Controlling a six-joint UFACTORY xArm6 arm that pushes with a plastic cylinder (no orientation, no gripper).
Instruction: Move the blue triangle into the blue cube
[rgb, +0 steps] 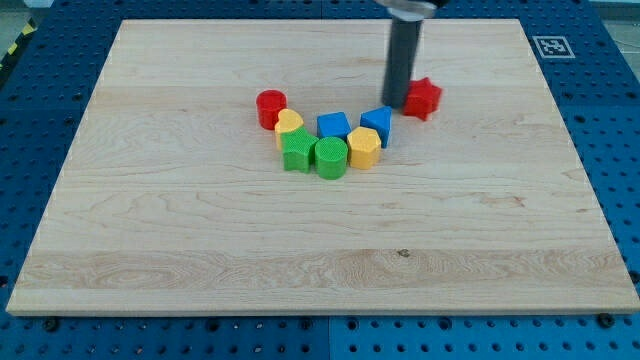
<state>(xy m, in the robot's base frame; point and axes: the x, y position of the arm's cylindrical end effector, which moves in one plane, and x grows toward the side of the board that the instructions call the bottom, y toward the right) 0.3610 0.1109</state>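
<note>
Two blue blocks concern us, and both sit in the cluster near the middle of the wooden board (150, 250). We take the one at the view's right, with its peaked shape, to be the blue triangle (333, 125); the one at the view's left we take to be the blue cube (377, 124). At this size the two shapes are hard to separate, so we hold that reading loosely.

Progress: the two blues stand just beside each other, with a thin gap or bare contact between them; we cannot tell which. We judge the task nearly done, with only a short closing push toward the view's left remaining.

Our tip (397, 106) is a bare rod holding nothing. It rests between the blue triangle and the red block (422, 98), just above and to the right of the triangle, on the far side from the cube. We judge it is already on the triangle's right, the side to push from.

Orientation: the triangle's peak points toward the view's upper right, and its long axis appears to run left to right.

Neighbours: the yellow hexagonal block (364, 147) sits just below the triangle, the green cylinder (331, 157) just below the cube, with the green block (298, 150), yellow block (289, 125) and red cylinder (271, 107) further to the view's left.
</note>
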